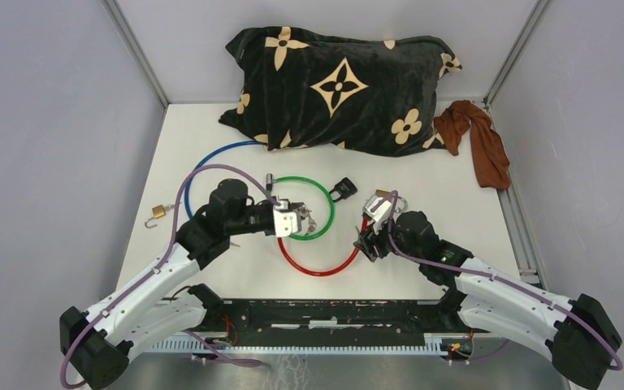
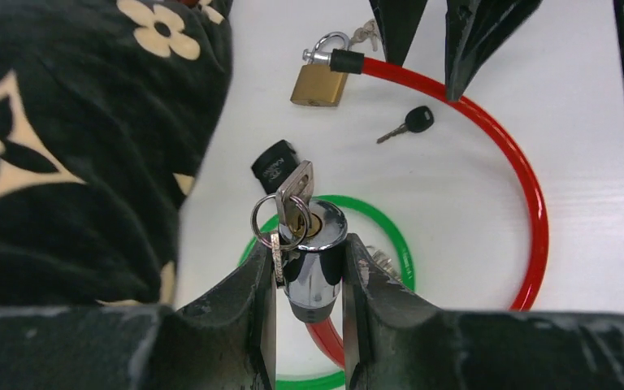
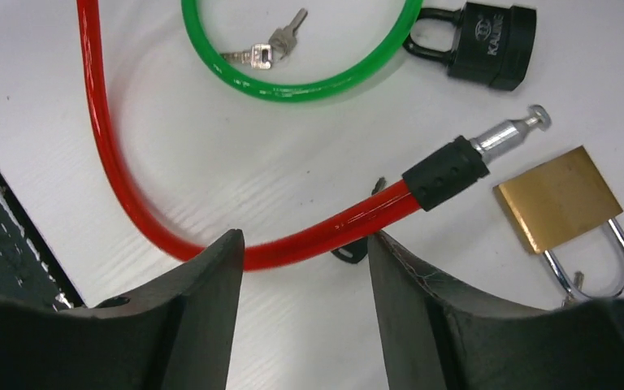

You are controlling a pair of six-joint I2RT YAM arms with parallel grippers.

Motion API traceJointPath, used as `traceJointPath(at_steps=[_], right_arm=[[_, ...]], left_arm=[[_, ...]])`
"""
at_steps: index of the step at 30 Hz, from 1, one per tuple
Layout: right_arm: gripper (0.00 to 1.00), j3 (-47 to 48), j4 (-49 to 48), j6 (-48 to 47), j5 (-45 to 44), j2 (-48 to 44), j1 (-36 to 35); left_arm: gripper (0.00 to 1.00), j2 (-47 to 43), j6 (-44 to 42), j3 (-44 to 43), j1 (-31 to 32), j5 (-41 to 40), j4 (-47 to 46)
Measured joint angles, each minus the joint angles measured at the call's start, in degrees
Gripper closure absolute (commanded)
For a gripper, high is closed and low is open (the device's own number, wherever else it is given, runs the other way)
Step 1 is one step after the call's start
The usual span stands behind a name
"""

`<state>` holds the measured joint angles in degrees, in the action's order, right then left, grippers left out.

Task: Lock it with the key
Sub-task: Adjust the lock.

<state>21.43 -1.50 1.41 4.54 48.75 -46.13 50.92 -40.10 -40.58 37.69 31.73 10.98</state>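
My left gripper [image 2: 307, 244] is shut on the chrome lock cylinder [image 2: 317, 260] at one end of the red cable [image 2: 528, 203]. A silver key on a ring [image 2: 294, 193] sticks out of the cylinder's keyhole. In the top view this gripper [image 1: 296, 221] sits inside the green cable loop [image 1: 325, 195]. My right gripper [image 3: 305, 244] is open, its jaws straddling the red cable [image 3: 106, 162] just above it. The cable's metal pin end [image 3: 508, 134] is free above the table. In the top view the right gripper [image 1: 368, 240] is at the cable's right end.
A brass padlock [image 3: 556, 199] and a black padlock [image 3: 487, 45] lie near the pin. Loose keys [image 3: 264, 50] lie inside the green loop; a black-headed key [image 2: 413, 122] lies inside the red one. A pillow [image 1: 341, 85], brown cloth [image 1: 479, 138], blue cable [image 1: 211, 154] and another brass padlock [image 1: 158, 213] lie farther off.
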Motion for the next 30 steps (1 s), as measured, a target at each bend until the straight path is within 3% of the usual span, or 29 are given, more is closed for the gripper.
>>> traceJointPath(at_steps=[2,6,13,14,15,20,23,30], right_arm=[[0.26,0.4,2.6,0.0,0.4,0.0,0.0],[0.22,4.0,8.0,-1.8,3.3,0.1,0.0],[0.14,7.3,4.7,-7.0,13.7,-0.9,-0.1],[0.03,8.0,4.5,-7.4,15.0,-0.9,-0.2],[0.02,9.0,4.5,-7.8,16.2,-0.9,-0.2],[0.02,15.7,5.9,-9.8,17.3,-0.6,-0.3],[0.02,17.5,6.1,-10.4,16.1,-1.4,-0.3],[0.02,15.3,4.4,-11.8,12.7,-5.8,-0.3]], left_arm=[[0.98,-1.9,-8.7,-0.3,0.2,0.4,2.9],[0.98,-4.3,-21.2,-0.4,0.7,2.3,6.7],[0.98,-3.3,-24.1,-3.9,0.7,6.2,12.1],[0.98,-3.2,-25.5,-4.5,0.8,6.1,13.7],[0.98,-3.1,-27.6,-5.0,0.9,5.9,15.6],[0.98,-4.0,-34.7,-5.1,1.3,4.1,19.4],[0.98,-4.7,-31.9,-5.2,1.4,4.1,17.2],[0.98,-5.8,-8.2,-6.8,1.4,7.1,6.1]])
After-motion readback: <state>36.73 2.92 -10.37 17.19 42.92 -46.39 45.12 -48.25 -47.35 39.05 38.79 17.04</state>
